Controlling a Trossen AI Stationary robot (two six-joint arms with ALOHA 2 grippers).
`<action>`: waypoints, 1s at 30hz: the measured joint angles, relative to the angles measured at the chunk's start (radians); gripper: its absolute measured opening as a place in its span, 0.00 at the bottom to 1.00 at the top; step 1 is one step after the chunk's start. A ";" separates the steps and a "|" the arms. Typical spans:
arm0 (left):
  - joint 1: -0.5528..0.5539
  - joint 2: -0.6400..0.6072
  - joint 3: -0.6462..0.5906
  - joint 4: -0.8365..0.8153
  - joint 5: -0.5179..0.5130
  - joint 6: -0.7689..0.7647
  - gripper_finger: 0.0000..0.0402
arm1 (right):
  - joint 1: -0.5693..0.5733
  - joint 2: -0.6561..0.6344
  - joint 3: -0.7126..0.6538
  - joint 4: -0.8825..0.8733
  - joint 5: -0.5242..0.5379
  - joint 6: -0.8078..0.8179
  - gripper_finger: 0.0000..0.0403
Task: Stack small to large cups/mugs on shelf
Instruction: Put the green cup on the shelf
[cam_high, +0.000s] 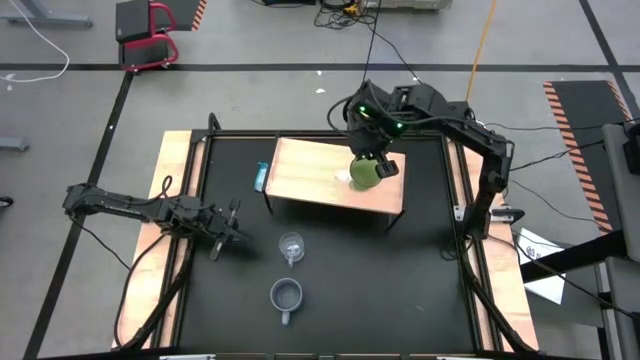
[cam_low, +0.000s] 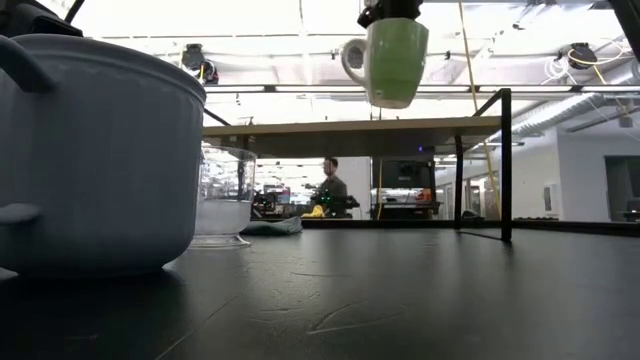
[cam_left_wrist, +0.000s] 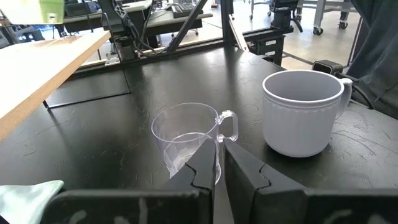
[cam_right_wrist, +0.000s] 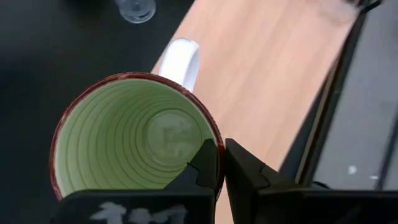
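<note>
The lime-green mug hangs upright above the right part of the tan shelf, held by my right gripper; in the low view the mug is clear of the shelf board. The clear glass cup and the grey-blue mug stand on their bases on the black tabletop, nearer than the shelf. My left gripper is shut and empty, left of the glass cup, pointing toward it and the grey-blue mug. My right gripper holds the green mug by its rim, away from the white handle. One finger is inside the mug and one outside. The fingers come from above, pointing down. The mug hangs upright, mouth up, lifted clear of the shelf.
A teal cloth lies on the tabletop by the shelf's left end. The shelf's dark legs stand on the black tabletop. A person sits far off in the room behind.
</note>
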 joint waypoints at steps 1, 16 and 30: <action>0.000 0.000 0.000 0.000 0.000 0.000 0.08 | -0.001 0.003 0.000 -0.003 -0.008 0.008 0.01; 0.000 0.000 0.000 0.000 0.000 0.000 0.08 | 0.000 0.038 0.000 -0.027 -0.031 0.055 0.01; 0.000 0.000 0.000 0.000 0.000 0.000 0.08 | -0.002 0.050 0.000 0.013 -0.025 0.115 0.01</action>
